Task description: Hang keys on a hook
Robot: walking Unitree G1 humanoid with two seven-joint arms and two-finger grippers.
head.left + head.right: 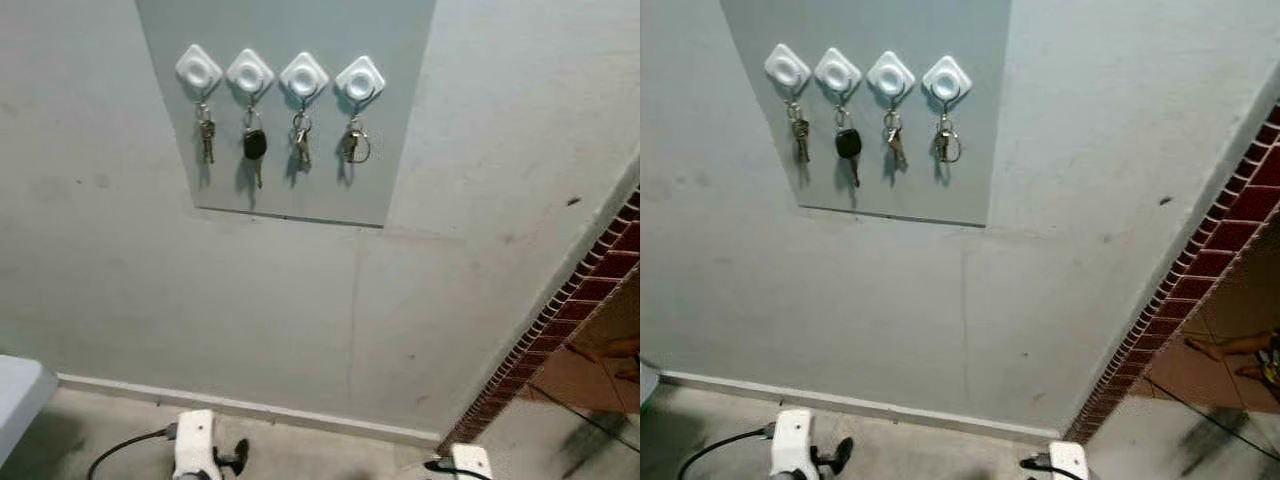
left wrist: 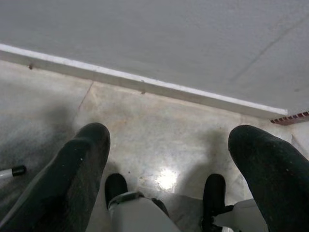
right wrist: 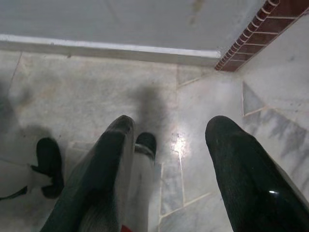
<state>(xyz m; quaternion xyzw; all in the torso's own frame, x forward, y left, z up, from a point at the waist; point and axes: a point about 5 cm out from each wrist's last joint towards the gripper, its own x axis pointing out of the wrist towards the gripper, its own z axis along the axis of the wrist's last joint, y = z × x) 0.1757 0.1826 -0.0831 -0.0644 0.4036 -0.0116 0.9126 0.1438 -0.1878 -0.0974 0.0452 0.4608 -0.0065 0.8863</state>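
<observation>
**Four key sets on four hooks, both arms lowered**

In the left eye view, a grey panel point(image 1: 290, 110) is seen fixed to a pale wall point(image 1: 200, 290). Four white diamond-shaped hooks point(image 1: 251, 72) are mounted in a row across it, and a set of keys is hung from each: a small brass set point(image 1: 206, 134) on the leftmost hook, a black-headed key point(image 1: 255, 145) on the second, another small set point(image 1: 301, 141) on the third, and a set with a large ring point(image 1: 355, 143) on the rightmost. A white skirting point(image 1: 250, 405) is seen at the wall's foot, and a brick edge point(image 1: 570, 310) runs diagonally at the right.

In the left wrist view, the left end effector point(image 2: 169, 159) is held over the stone floor point(image 2: 159, 125), its black fingers spread apart with nothing between them.

In the right wrist view, the right end effector point(image 3: 169, 154) is likewise held open and empty above the floor.
</observation>
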